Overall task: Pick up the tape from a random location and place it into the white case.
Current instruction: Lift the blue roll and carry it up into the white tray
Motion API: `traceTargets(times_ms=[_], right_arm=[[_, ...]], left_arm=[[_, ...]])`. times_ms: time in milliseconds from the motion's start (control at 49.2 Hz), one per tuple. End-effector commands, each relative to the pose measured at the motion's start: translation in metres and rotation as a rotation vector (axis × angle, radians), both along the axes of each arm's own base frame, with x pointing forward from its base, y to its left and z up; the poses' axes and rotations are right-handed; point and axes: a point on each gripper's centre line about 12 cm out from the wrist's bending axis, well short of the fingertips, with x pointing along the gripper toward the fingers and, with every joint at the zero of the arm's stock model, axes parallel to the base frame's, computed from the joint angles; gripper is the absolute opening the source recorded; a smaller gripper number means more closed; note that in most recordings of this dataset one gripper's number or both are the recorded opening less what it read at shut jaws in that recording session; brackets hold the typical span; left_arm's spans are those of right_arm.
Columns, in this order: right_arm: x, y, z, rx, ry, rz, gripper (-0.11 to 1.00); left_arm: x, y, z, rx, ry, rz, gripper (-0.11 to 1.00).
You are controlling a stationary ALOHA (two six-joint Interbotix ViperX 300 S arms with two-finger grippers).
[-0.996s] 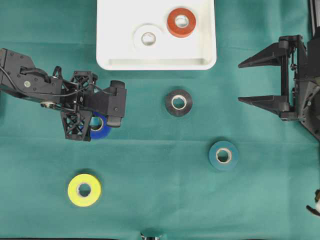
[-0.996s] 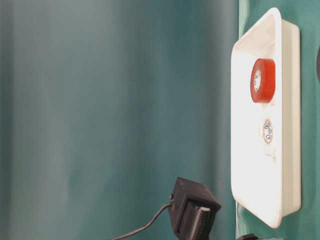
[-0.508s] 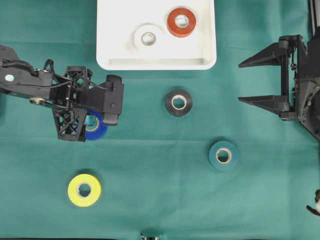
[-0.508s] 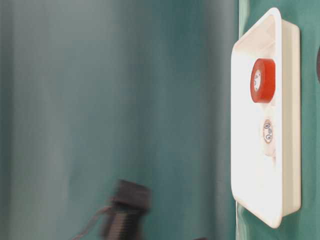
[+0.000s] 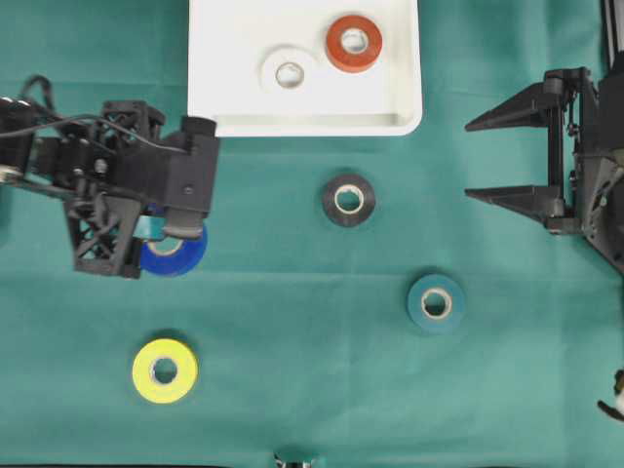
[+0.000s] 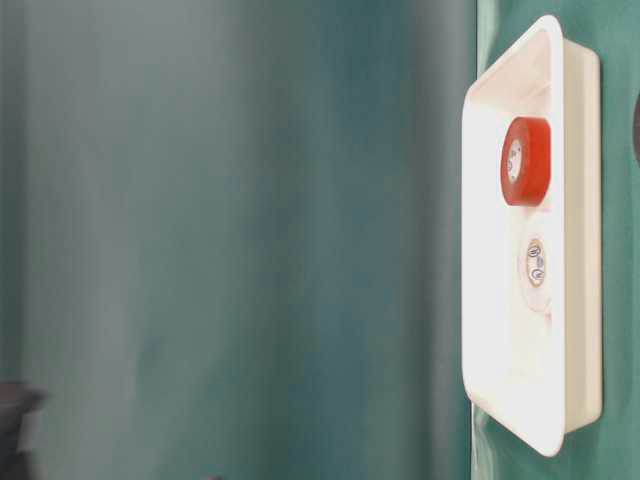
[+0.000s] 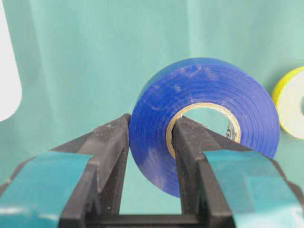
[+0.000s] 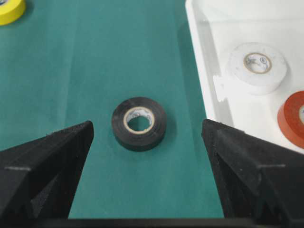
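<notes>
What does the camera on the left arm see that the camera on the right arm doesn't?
Only the left wrist view shows the blue tape pinched by the left tool, one finger through its hole. Only the right wrist view shows the black tape, the white tape and the red tape in the white case. Both show the yellow tape and the green cloth.

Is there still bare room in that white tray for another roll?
Yes. The white case is bare in its left part and along its near rim. The white roll lies near its middle and the red roll right of that.
</notes>
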Motion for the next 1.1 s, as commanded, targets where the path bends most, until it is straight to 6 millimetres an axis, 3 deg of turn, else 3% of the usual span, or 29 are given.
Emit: traceTargets(times_ms=[0, 223, 1077], right_arm=[[0.004, 0.000, 0.011, -0.001, -0.030, 0.000, 0.88], [0.004, 0.000, 0.011, -0.001, -0.030, 0.000, 0.88], [0.004, 0.000, 0.011, -0.003, -0.030, 0.001, 0.88]], left_arm=[[-0.003, -0.001, 0.030, -0.009, -0.059, -0.001, 0.23], [-0.009, 0.000, 0.042, -0.007, -0.056, -0.003, 0.23], [-0.007, 0.006, 0.040, -0.003, -0.064, 0.017, 0.23]])
